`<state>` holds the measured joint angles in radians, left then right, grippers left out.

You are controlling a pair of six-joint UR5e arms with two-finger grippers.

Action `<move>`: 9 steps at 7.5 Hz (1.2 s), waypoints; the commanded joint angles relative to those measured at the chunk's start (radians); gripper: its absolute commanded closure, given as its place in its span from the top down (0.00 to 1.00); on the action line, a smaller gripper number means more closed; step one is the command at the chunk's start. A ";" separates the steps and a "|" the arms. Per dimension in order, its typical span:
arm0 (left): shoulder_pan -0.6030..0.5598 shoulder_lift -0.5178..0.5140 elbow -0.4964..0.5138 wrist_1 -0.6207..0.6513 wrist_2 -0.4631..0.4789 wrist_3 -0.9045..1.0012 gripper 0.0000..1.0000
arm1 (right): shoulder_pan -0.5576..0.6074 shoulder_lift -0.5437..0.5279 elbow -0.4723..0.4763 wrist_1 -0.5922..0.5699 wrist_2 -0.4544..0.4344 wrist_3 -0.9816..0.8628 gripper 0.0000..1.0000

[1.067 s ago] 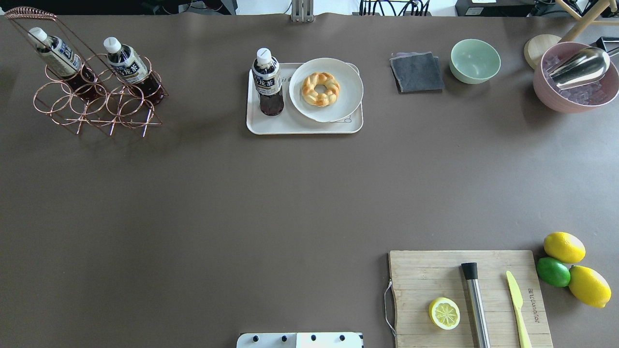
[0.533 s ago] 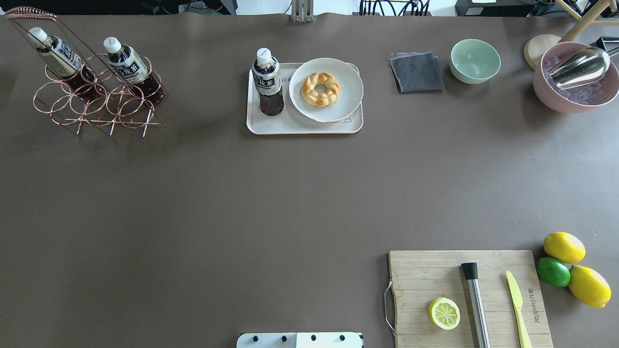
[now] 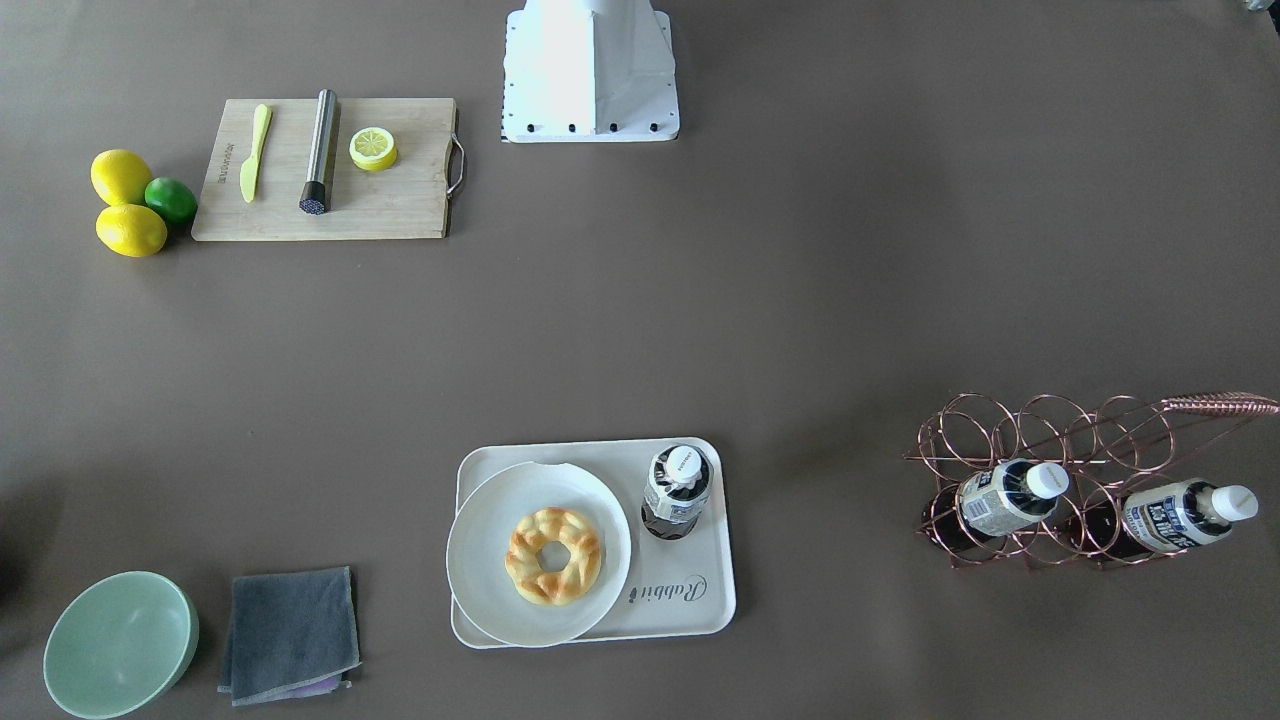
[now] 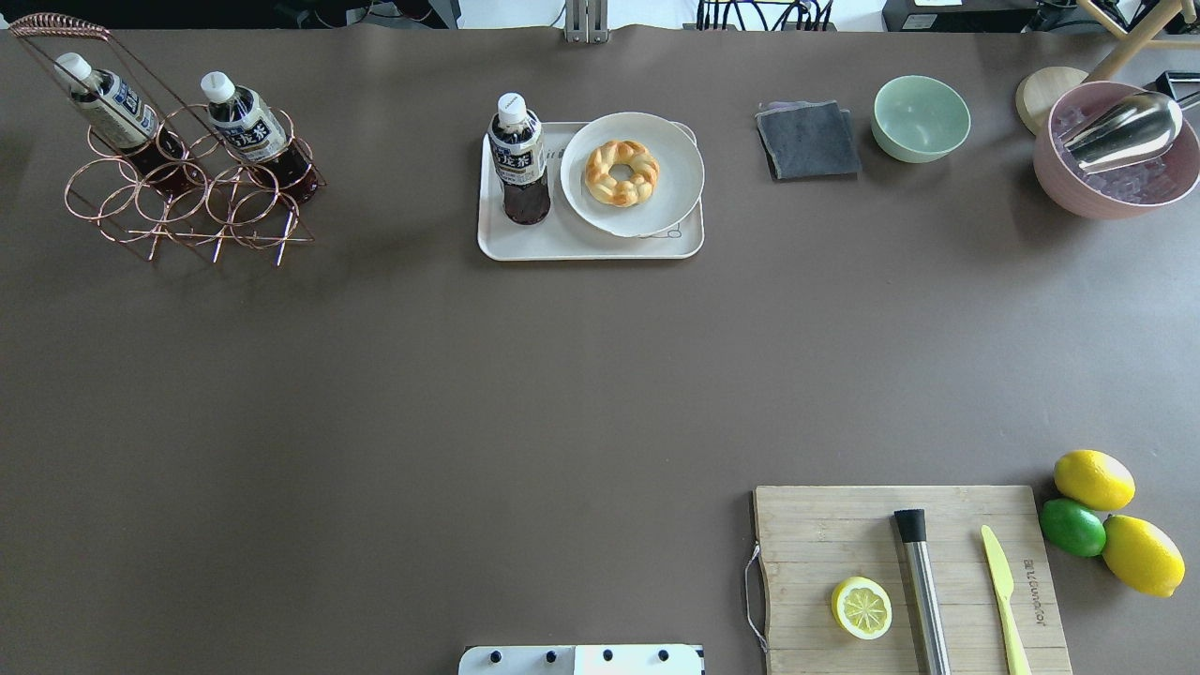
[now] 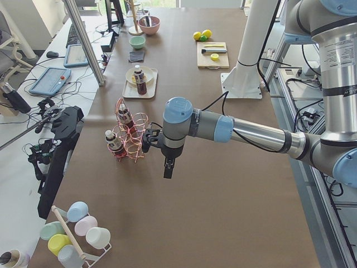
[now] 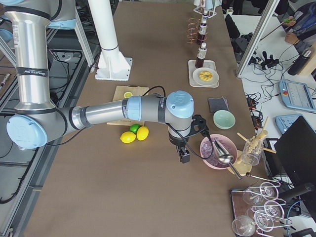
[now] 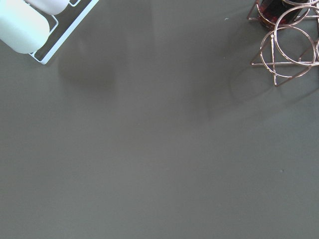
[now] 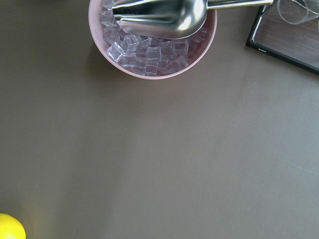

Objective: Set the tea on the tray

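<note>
One tea bottle (image 4: 518,159) stands upright on the left part of the cream tray (image 4: 581,246), next to a round white plate with a doughnut (image 4: 622,172). It also shows in the front-facing view (image 3: 676,490) on the tray (image 3: 690,600). Two more tea bottles (image 4: 251,124) (image 4: 108,105) lean in a copper wire rack (image 4: 178,197). My left gripper (image 5: 167,172) hangs over bare table beside the rack; my right gripper (image 6: 184,158) hangs near the pink ice bowl (image 6: 217,150). Both show only in side views, so I cannot tell whether they are open or shut.
A grey cloth (image 4: 808,141), a green bowl (image 4: 921,117) and the ice bowl with a metal scoop (image 4: 1116,150) stand at the back right. A cutting board (image 4: 909,581) with a lemon half, muddler and knife sits front right beside lemons and a lime (image 4: 1073,527).
</note>
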<state>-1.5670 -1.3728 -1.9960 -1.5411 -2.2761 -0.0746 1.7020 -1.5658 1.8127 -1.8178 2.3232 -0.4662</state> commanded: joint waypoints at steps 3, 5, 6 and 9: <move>-0.030 0.003 -0.026 0.001 0.003 0.022 0.97 | -0.039 0.015 -0.003 0.000 -0.013 0.063 1.00; -0.028 0.004 -0.027 0.001 0.003 0.022 0.97 | -0.059 0.003 -0.006 0.000 -0.104 0.075 1.00; -0.028 0.006 -0.029 0.001 0.003 0.024 0.97 | -0.059 0.001 -0.010 0.000 -0.113 0.066 1.00; -0.028 0.006 -0.026 -0.001 0.003 0.027 0.97 | -0.067 -0.011 -0.009 0.002 -0.100 0.064 1.00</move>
<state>-1.5954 -1.3669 -2.0234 -1.5409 -2.2733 -0.0488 1.6414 -1.5709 1.8030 -1.8170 2.2175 -0.4009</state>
